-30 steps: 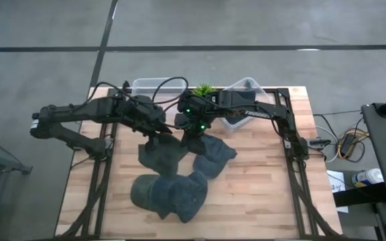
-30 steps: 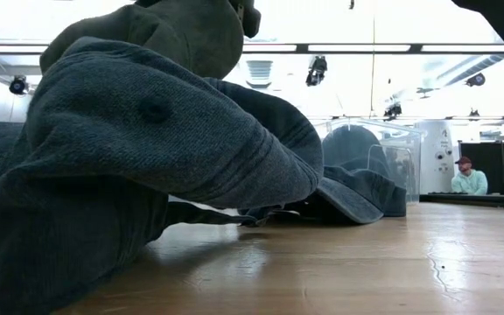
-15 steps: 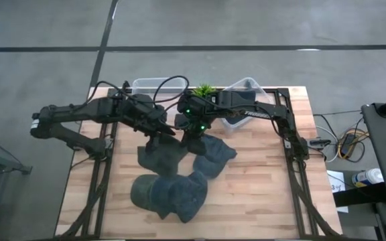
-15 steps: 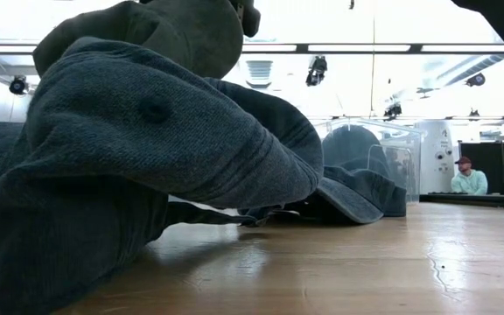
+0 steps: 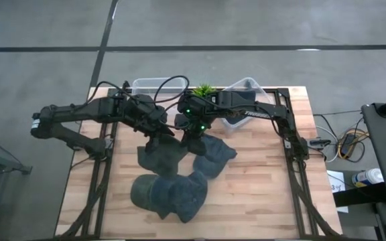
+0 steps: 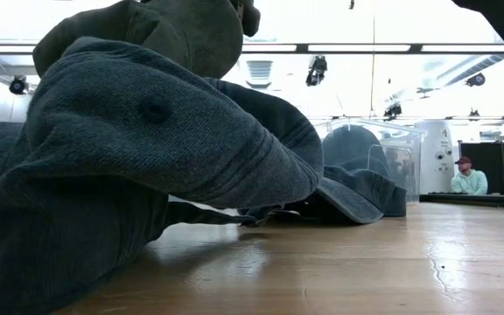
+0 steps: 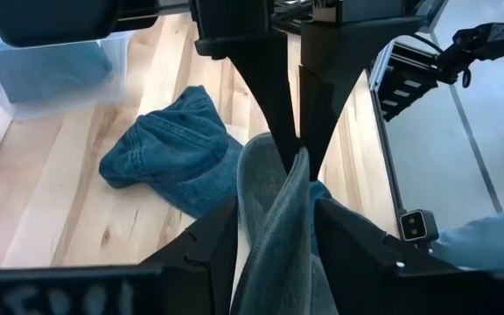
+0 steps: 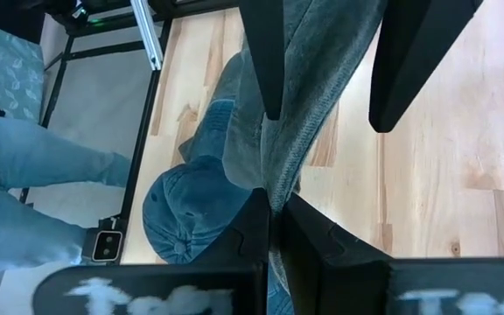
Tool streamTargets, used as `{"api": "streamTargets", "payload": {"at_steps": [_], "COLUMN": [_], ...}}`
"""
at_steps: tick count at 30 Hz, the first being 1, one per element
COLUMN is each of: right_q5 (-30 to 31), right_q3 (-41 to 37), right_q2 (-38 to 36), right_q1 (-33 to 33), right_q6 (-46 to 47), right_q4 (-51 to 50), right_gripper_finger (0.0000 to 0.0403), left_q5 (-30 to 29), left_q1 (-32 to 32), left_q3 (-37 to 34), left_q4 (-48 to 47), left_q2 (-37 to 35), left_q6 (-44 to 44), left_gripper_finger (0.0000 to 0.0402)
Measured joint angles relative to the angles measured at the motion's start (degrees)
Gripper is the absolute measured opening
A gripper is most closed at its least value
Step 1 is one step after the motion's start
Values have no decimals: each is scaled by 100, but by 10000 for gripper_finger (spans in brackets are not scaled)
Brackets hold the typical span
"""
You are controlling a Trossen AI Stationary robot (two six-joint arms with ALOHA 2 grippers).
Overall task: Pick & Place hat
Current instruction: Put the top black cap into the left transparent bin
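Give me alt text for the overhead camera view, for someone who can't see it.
Seen from above, the left gripper and right gripper meet at a dark grey hat held above the wooden table. Two more hats lie beside it, with clear plastic bins and a small green plant behind.

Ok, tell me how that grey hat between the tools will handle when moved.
Probably floppy: the grey hat folds into a thin ridge in the left tool. Likely light, since the right tool pinches only an edge. It may sag and drag on the blue hat.
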Motion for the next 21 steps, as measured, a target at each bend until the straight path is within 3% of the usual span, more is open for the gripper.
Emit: {"api": "streamTargets", "payload": {"at_steps": [5,12,16,21], "right_q5": [9,24,33,35], "right_q3": [-1,-2,-2,-2], "right_q2": [0,0,-7,-226], "right_q1": [0,0,-5,-17], "right_q6": [-2,0,4,86], "right_q4": [-1,72,54,-150], "right_gripper_finger": [11,12,25,73], "left_q5": [-37,177,190,125], "left_q1": [9,4,4,4], "left_q3": [-2,-1,-2,-3], "left_q4": [2,15,11,-2], "left_q2": [0,-15,-34,-166], "left_q6": [7,-4,-24,6], "left_gripper_finger": [119,17,8,5]}}
